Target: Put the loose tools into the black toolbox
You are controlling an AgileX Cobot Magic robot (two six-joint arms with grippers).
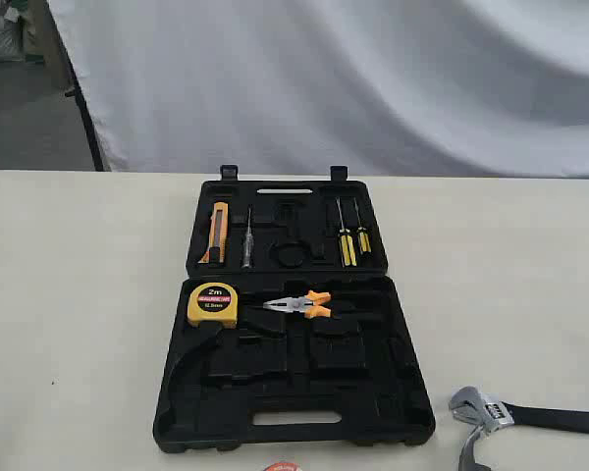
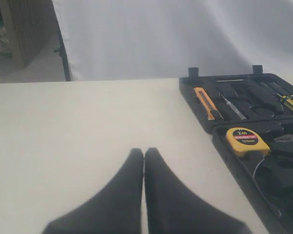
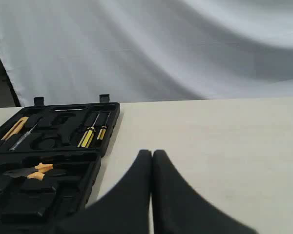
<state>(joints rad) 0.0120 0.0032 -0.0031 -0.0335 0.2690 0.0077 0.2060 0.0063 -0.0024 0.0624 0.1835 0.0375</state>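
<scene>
The black toolbox (image 1: 402, 334) lies open in the middle of the table, lid flat at the back. To its right at the front edge lies the silver adjustable wrench (image 1: 483, 407) with a black handle. Below it the silver hammer head (image 1: 471, 453) is cut off by the frame. The tape roll (image 1: 290, 467) barely shows at the bottom edge. In the left wrist view my left gripper (image 2: 144, 152) is shut and empty over bare table left of the toolbox (image 2: 219, 124). My right gripper (image 3: 152, 154) is shut and empty, right of the toolbox (image 3: 95, 165). Neither gripper appears in the exterior view.
Inside the box sit a yellow tape measure (image 1: 212, 303), orange-handled pliers (image 1: 302, 305), an orange utility knife (image 1: 216, 234), a test pen (image 1: 246, 239) and two yellow-handled screwdrivers (image 1: 352, 238). A white cloth (image 1: 373, 78) hangs behind the table.
</scene>
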